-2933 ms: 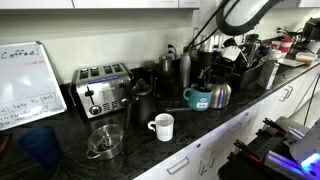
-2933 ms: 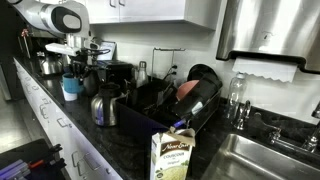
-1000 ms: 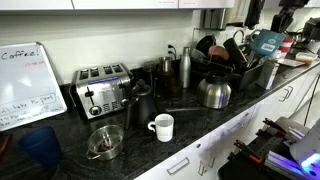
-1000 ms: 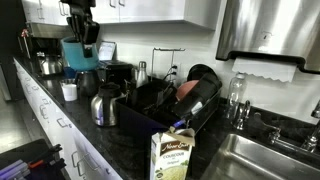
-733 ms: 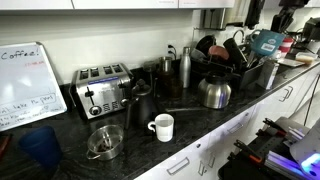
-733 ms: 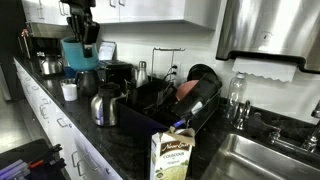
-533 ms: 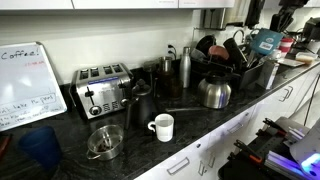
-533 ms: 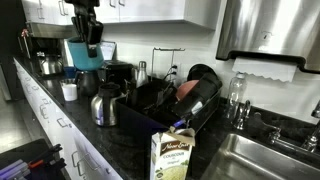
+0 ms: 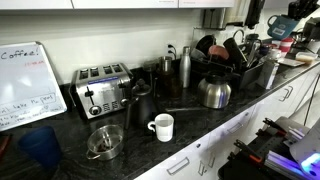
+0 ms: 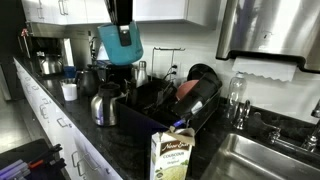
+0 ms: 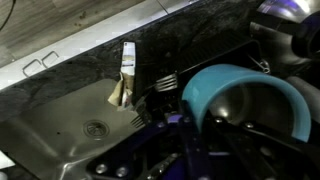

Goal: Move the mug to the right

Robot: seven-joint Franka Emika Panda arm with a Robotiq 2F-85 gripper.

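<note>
The mug (image 10: 120, 46) hangs in the air in the upper middle of the frame, high above the counter (image 10: 81, 111) and the dish rack (image 10: 168, 106). The end effector (image 10: 122, 28) is closed on its rim. Lifting seems done; I judge that lowering it to the counter and releasing it are left.

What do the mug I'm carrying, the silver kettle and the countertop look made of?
Mug: likely glazed ceramic; smooth teal gloss, and a thick rim in the wrist view.
Silver kettle: polished metal, probably stainless steel; bright reflections.
Countertop: dark speckled stone, perhaps granite or a lookalike.
</note>
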